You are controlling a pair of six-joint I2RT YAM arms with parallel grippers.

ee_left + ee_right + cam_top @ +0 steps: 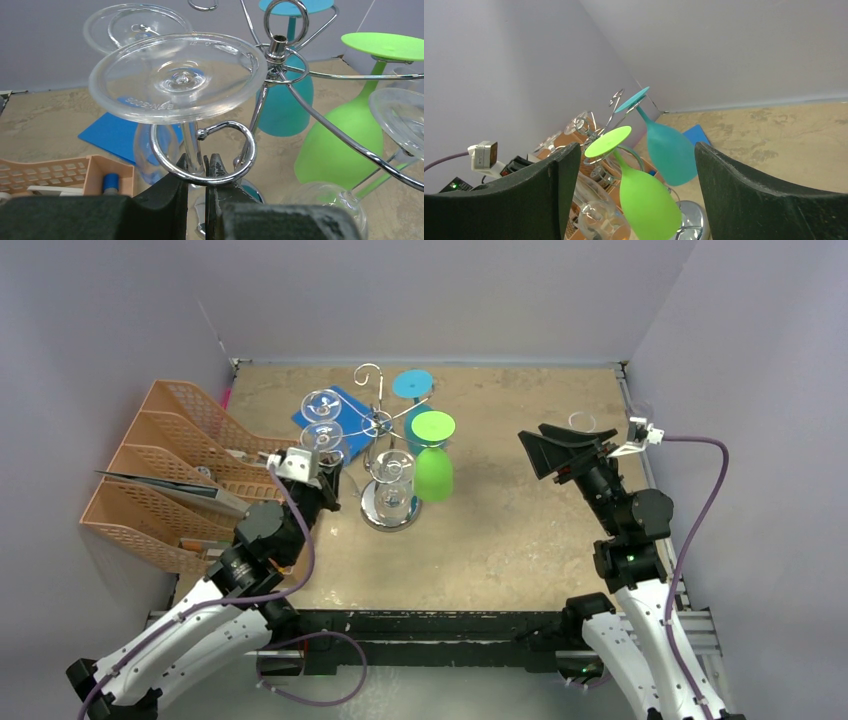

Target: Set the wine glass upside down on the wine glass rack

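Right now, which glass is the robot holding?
Find the silver wine glass rack mid-table, then its left side by the orange tray. The wine glass is clear, upside down, and the only one whose stem the left end effector pinches.

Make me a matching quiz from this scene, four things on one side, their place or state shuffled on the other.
1 left gripper
2 right gripper
3 green wine glass
4 orange file tray

A hangs upside down on the wine glass rack
B open and empty
C at the left edge of the table
D shut on the stem of the clear wine glass

Pairs: 1-D, 2-B, 3-A, 4-C
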